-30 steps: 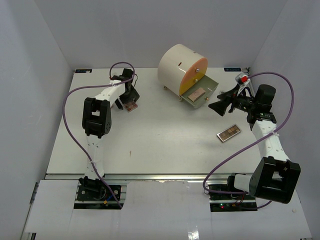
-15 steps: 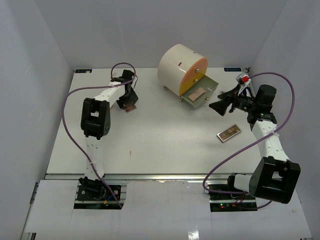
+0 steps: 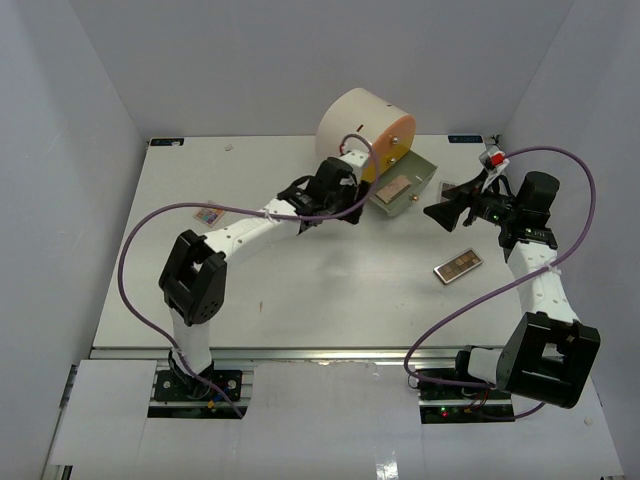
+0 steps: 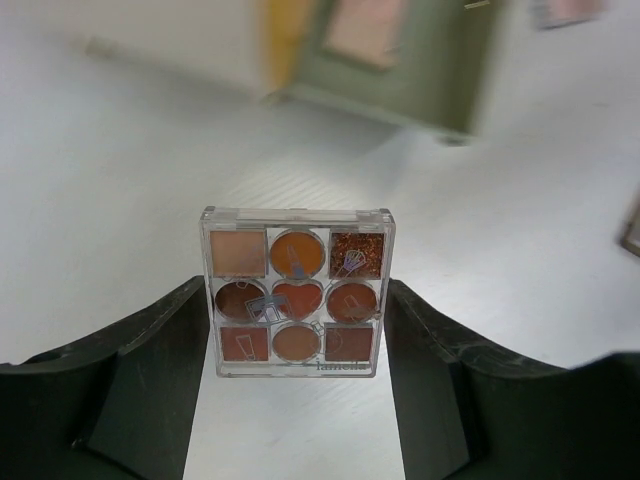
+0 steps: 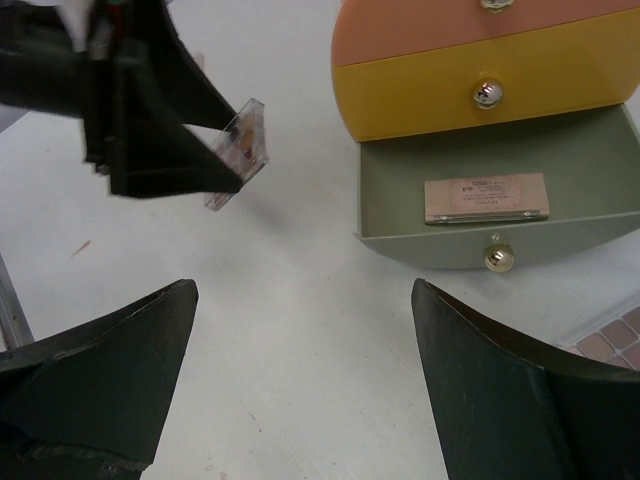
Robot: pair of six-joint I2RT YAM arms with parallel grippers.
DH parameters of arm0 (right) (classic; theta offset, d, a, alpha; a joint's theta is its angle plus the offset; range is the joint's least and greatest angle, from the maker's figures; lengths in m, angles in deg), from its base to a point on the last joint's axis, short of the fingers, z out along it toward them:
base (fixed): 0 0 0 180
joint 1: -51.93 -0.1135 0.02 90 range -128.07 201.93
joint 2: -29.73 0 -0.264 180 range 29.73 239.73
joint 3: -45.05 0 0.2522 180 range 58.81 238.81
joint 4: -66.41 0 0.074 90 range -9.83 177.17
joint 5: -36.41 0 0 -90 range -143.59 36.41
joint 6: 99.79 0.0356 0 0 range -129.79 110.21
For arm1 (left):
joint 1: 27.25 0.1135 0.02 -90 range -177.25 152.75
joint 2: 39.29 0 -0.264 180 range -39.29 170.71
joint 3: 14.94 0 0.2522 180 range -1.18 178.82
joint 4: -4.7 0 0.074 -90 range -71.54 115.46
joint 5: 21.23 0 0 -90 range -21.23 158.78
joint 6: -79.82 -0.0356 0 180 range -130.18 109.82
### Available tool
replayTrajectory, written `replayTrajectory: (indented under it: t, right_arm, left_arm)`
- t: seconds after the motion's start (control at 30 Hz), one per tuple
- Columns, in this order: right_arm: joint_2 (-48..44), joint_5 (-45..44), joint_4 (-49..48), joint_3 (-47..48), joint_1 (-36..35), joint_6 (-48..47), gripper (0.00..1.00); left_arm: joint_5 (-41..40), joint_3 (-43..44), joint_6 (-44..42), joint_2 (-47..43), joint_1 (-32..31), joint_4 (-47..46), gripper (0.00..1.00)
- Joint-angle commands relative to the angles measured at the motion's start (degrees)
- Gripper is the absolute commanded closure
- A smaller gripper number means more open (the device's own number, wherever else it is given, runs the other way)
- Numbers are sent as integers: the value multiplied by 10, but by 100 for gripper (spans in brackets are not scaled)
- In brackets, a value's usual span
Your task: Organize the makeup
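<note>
Left gripper (image 4: 297,300) is pinching the eyeshadow palette (image 4: 296,292) by its two side edges, one finger (image 4: 170,350) pressing on each side. I am reading the palette as almost square. Its slightly longer axis is running across the grip, from one finger to the other. The green drawer (image 4: 440,70) is showing blurred at the top of the left wrist view. Its clear lid and three-by-three grid of brown and orange pans are facing the wrist camera.

In the right wrist view the same palette (image 5: 240,150) is showing nearly edge-on, thin and tilted. It is sitting between the tips of the left gripper (image 5: 222,150) and hanging off the table (image 5: 300,250), left of the drawer.

Inside the drawer (image 5: 430,250), which is standing pulled out from the round drawer box (image 3: 350,125), a third palette (image 5: 487,198) is lying flat with its long axis across the drawer. A second palette (image 3: 458,266) is lying flat on the table near the right arm, long axis on a diagonal.

Right gripper (image 5: 302,288) is hovering with its fingers spread wide, gripping nothing, pointing at the area between the held palette and the drawer.
</note>
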Motion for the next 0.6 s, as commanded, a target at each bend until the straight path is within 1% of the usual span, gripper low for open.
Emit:
replayTrajectory:
  t: [0.0,0.03,0.1,0.2,0.27,0.33,0.47,0.57]
  right_arm:
    - [-21,16,-24,-4,22,6,6]
    - [-22,19,-26,-5,27,9,6]
    - [-24,22,-33,-8,35,16,6]
    - [-26,23,-38,-11,41,22,7]
    - [-27,22,-40,-14,44,24,10]
    - [-31,20,-45,-18,46,27,10]
    - [-34,16,-47,-20,49,27,10]
    - [-35,16,-47,-20,52,26,10]
  left_arm:
    - [-16,-13,-182,-32,-56,-131,99]
    - [-40,-5,-214,-21,-71,-154,99]
    - [-87,20,-245,3,-94,-171,99]
    - [-157,108,-292,78,-111,-185,97]
    - [-196,152,-316,119,-117,-204,96]
    - [-224,202,-356,167,-122,-230,95]
    - [-246,264,-407,231,-127,-271,87]
    - [-255,291,-427,266,-128,-302,76]
